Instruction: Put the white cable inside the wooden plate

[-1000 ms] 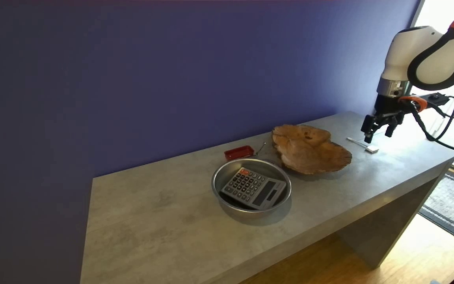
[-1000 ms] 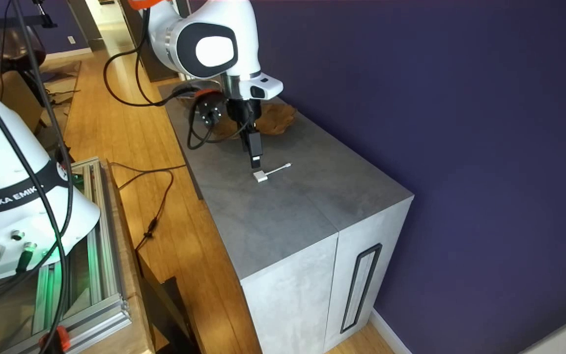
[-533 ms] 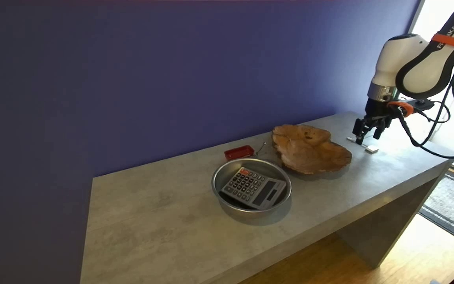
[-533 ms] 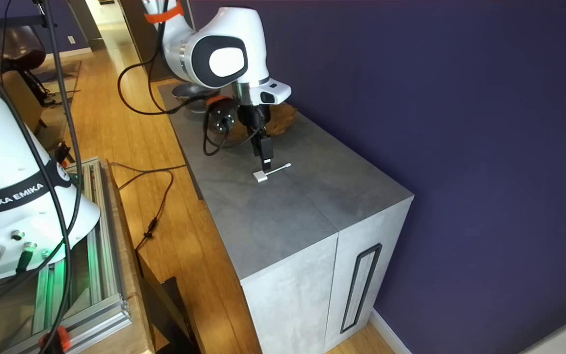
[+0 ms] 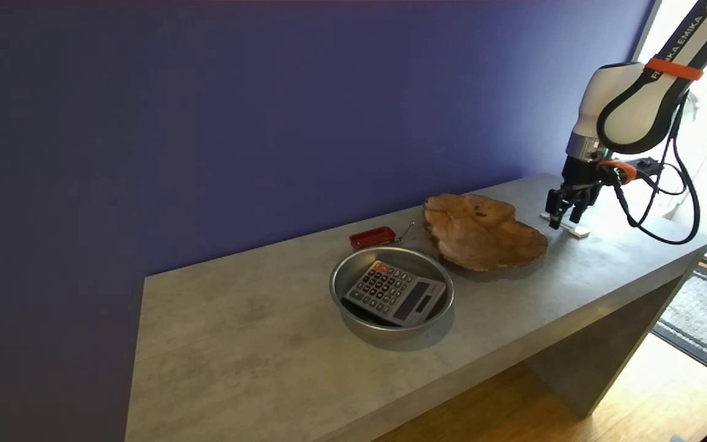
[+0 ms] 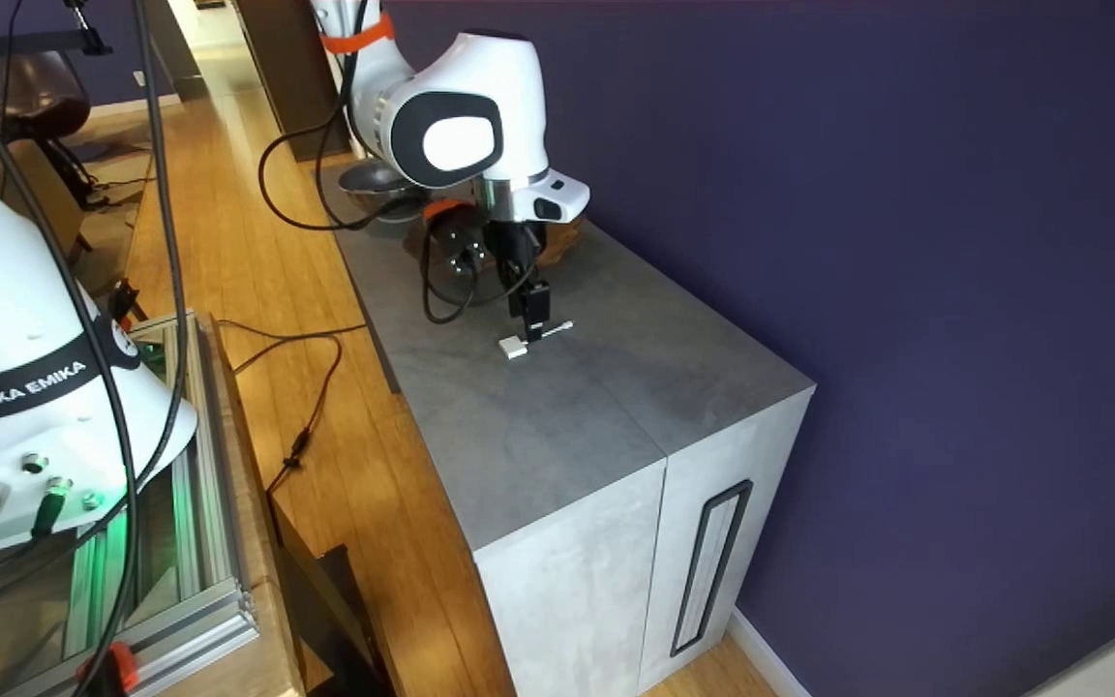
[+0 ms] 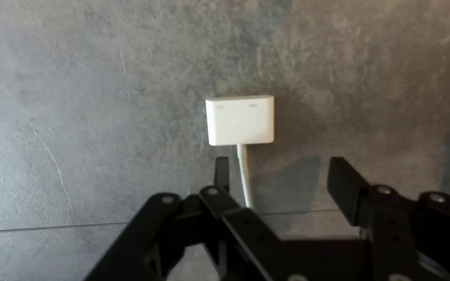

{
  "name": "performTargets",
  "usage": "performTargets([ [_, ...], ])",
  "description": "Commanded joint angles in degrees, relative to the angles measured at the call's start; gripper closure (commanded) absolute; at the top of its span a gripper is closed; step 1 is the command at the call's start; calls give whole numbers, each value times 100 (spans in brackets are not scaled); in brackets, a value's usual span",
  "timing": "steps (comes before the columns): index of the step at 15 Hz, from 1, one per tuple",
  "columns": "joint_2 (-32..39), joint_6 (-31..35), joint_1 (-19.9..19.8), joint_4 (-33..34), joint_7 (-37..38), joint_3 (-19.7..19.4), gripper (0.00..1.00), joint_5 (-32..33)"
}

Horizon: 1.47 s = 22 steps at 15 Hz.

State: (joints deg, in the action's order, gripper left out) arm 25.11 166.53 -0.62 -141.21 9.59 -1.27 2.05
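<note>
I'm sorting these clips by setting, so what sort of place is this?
Probably a home or an office; I cannot tell which. An exterior view shows a wooden floor, a grey cabinet and a brown chair.

Table [image 5: 237, 356]: gray top, stone-like mottling, straight seam [image 7: 53, 227]. Items directly on top: white cable [image 7: 241, 121], lying flat; wooden plate [image 5: 482, 238], apart from cable; metal bowl [image 5: 384, 332], just beside plate; red tray [image 5: 372, 237], near bowl, toward rear edge; thin object [image 5: 407, 229] beside tray, type unclear. Plate stands between bowl and cable.
</note>
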Motion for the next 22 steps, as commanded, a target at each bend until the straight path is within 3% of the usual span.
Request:
performTargets([
  [1, 116, -2, -690, 173, -810, 535, 39, -584],
  [6, 197, 12, -946, 268, -1200, 633, 43, -755],
  [9, 269, 43, -915, 313, -1213, 596, 54, -727],
  [14, 291, 86, -890, 312, -1193, 559, 98, -702],
  [19, 225, 59, -871, 268, -1148, 550, 99, -715],
  [22, -478, -221, -971, -140, -1176, 775, 99, -897],
])
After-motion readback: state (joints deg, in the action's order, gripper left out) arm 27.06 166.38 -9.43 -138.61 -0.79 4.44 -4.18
